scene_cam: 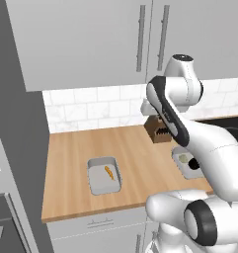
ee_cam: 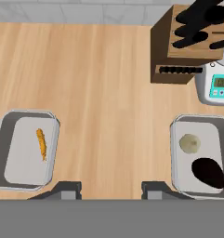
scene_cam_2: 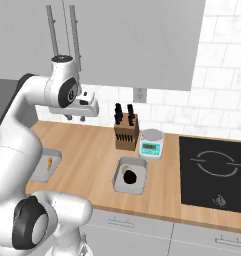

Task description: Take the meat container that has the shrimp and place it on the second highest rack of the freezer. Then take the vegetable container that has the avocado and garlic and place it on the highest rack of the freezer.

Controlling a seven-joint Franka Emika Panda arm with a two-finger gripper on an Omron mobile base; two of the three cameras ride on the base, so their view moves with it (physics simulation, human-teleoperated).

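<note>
Right now the gripper (ee_cam: 111,188) is hovering high over the wooden counter (ee_cam: 108,93) with its fingers spread wide and nothing between them, roughly midway between the two trays. Drifting toward the vegetable container (ee_cam: 201,158) first, with its avocado (ee_cam: 208,173) and garlic (ee_cam: 189,143), would probably break the order. The meat container (ee_cam: 25,149), a shallow grey tray, is lying apart from it, carrying the thin orange shrimp (ee_cam: 41,143).

Counter (ee_cam: 104,93) matt light wood, visible grain. Both trays, meat (ee_cam: 6,139) and vegetable (ee_cam: 215,135), smooth grey, metal-like. Knife block (ee_cam: 178,51) brown wood, black handles. Cooktop (scene_cam_2: 212,175) glossy black glass. Backsplash (scene_cam_2: 222,100) white marbled tile. Arm (scene_cam: 209,143) glossy white plastic.
</note>
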